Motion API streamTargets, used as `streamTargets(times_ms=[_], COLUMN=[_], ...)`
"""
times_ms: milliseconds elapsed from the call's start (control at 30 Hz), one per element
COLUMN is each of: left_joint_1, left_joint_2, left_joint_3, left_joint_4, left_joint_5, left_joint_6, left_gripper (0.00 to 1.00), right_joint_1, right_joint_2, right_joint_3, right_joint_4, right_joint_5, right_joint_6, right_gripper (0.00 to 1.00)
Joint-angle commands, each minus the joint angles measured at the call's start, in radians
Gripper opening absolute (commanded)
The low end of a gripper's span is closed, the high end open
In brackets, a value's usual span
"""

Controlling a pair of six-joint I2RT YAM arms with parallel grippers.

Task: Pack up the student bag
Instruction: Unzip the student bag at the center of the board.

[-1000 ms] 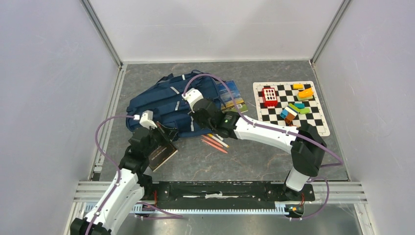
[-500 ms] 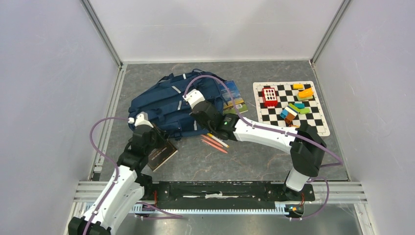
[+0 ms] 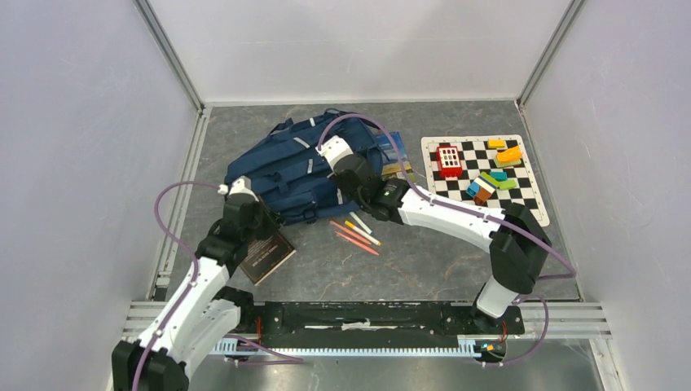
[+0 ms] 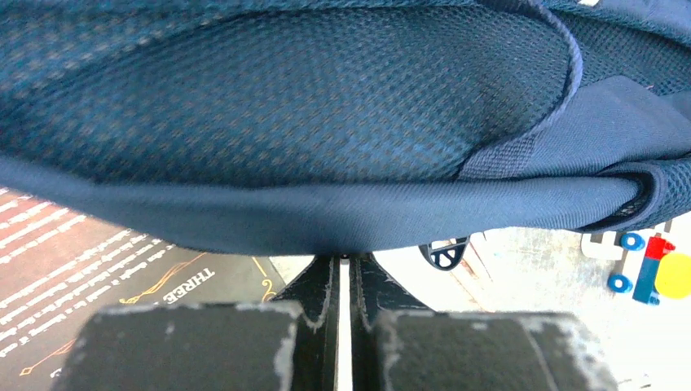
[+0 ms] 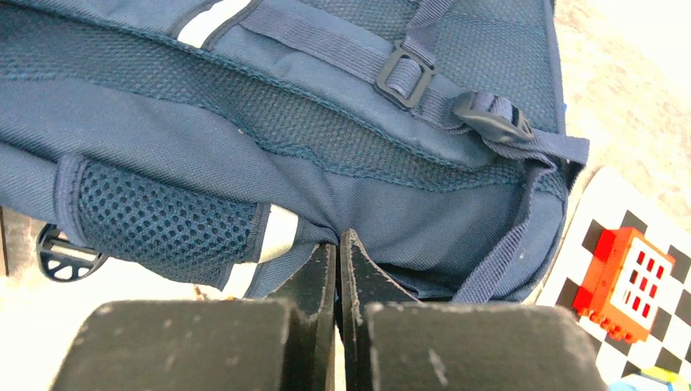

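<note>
Student bag: the student bag lies toward the back left of the grey surface, straps and grey strips facing up. It is by far the largest thing in front of you.

Left tool: your left tool is pinched narrow, with only a sliver between its fingers, at the bag's near edge. The navy hem folds over the tips and hides them. That edge hangs clear of the surface, so the tool reads as gripping the fabric.

Right tool: your right tool is pinched just as narrow, its tips pressed into the bag's lower seam. It sits just beside a grey reflective strip and a mesh pocket. The cloth gathers at the tips, so the tool reads as holding the bag. A strap buckle sits higher up on the same face.

Book: a dark book lies flat on the surface just in front of the bag, beside your left arm. In the left wrist view its pale and orange lettering shows below the raised hem.

Pencils: a few pencils lie loose on the surface in front of the bag, between your two arms.

Booklet: a colourful booklet sticks out from under the bag's right side.

Checkered mat: the checkered mat lies to the right of the bag. It carries a red block and several small coloured blocks.
</note>
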Motion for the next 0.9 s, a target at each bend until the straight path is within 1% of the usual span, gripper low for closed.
streamTargets(times_ms=[0, 67, 100, 133, 167, 233, 300, 400, 467, 500, 600, 633, 667, 700, 733, 800, 867], left_joint_1=[0.006, 0.006, 0.006, 0.006, 0.006, 0.006, 0.006, 0.006, 0.006, 0.006, 0.006, 0.006, 0.006, 0.006, 0.006, 0.006, 0.006], left_joint_2=[0.101, 0.143, 0.162, 0.174, 0.184, 0.195, 0.202, 0.201, 0.201, 0.197, 0.185, 0.181, 0.178, 0.174, 0.169, 0.164, 0.162], left_joint_3=[0.104, 0.161, 0.186, 0.212, 0.234, 0.270, 0.293, 0.299, 0.295, 0.292, 0.266, 0.261, 0.267, 0.269, 0.267, 0.268, 0.270], left_joint_4=[-0.003, -0.034, -0.058, -0.081, -0.098, -0.135, -0.159, -0.157, -0.150, -0.149, -0.126, -0.120, -0.121, -0.115, -0.109, -0.116, -0.133], left_joint_5=[0.159, 0.203, 0.215, 0.222, 0.226, 0.222, 0.208, 0.210, 0.222, 0.224, 0.232, 0.232, 0.243, 0.253, 0.252, 0.242, 0.223], left_joint_6=[0.042, 0.074, 0.097, 0.118, 0.142, 0.199, 0.242, 0.298, 0.326, 0.336, 0.364, 0.364, 0.371, 0.379, 0.381, 0.384, 0.396], left_gripper=[0.02, 0.02, 0.02, 0.02, 0.02, 0.02, 0.02, 0.02, 0.02, 0.02, 0.02, 0.02, 0.02, 0.02, 0.02, 0.02, 0.02], right_joint_1=[-0.036, -0.034, -0.035, -0.036, -0.034, -0.035, -0.034, -0.034, -0.034, -0.034, -0.015, 0.030, 0.085, 0.160, 0.218, 0.265, 0.266], right_joint_2=[-0.094, -0.121, -0.138, -0.152, -0.174, -0.228, -0.279, -0.345, -0.384, -0.403, -0.444, -0.459, -0.473, -0.481, -0.484, -0.473, -0.441], right_joint_3=[0.012, -0.025, -0.043, -0.058, -0.079, -0.124, -0.178, -0.245, -0.301, -0.331, -0.412, -0.441, -0.472, -0.498, -0.531, -0.588, -0.625], right_joint_4=[0.017, 0.012, 0.002, -0.011, -0.023, -0.034, -0.037, -0.032, -0.010, 0.004, 0.072, 0.117, 0.183, 0.244, 0.322, 0.463, 0.582], right_joint_5=[-0.097, -0.168, -0.180, -0.182, -0.179, -0.175, -0.173, -0.189, -0.206, -0.209, -0.208, -0.181, -0.116, -0.024, 0.043, 0.120, 0.164], right_joint_6=[-0.073, -0.062, -0.061, -0.037, -0.029, -0.019, 0.002, 0.026, 0.031, 0.041, 0.069, 0.049, -0.014, -0.068, -0.149, -0.263, -0.344], right_gripper=[0.00, 0.00, 0.08, 0.25, 0.37, 0.57, 0.73, 0.89, 0.94, 0.95, 0.96, 0.96, 0.96, 0.99, 0.98, 0.98, 0.98])
